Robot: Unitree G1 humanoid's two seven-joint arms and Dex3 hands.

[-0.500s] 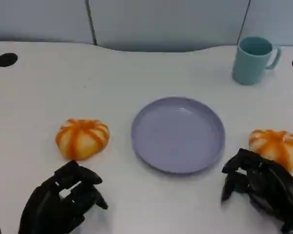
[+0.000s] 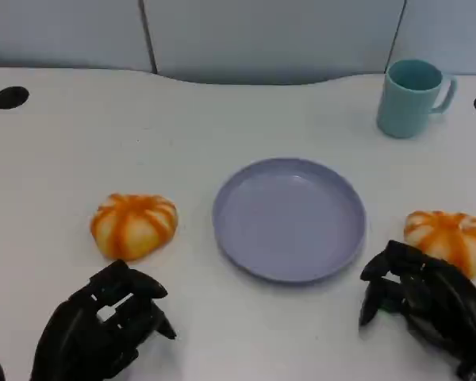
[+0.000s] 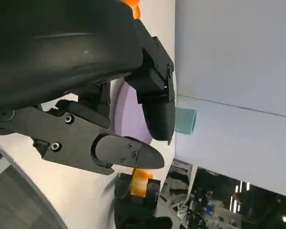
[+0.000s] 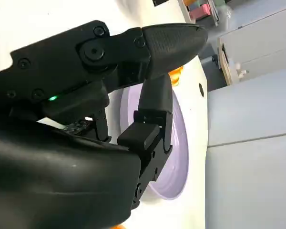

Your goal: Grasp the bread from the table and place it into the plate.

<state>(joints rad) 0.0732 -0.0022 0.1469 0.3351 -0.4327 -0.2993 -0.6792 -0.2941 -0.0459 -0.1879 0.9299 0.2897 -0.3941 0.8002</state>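
Two round orange-striped breads lie on the white table in the head view: one (image 2: 135, 225) left of the lavender plate (image 2: 246, 238), the other (image 2: 451, 236) to the plate's right. The plate has nothing in it. My left hand (image 2: 103, 325) hovers just in front of the left bread, fingers loosely curled and apart, holding nothing. At the near right, my right hand (image 2: 424, 305) sits close in front of the right bread, also holding nothing. In the left wrist view the left hand (image 3: 86, 95) has its fingers (image 3: 157, 109) slightly apart, with the plate (image 3: 121, 109) beyond them.
A teal mug (image 2: 412, 97) stands at the back right, well beyond the plate. Two dark round holes (image 2: 10, 97) mark the table's far corners. A grey wall panel runs along the back edge. The right wrist view shows the plate (image 4: 178, 157) past the right hand (image 4: 95, 95).
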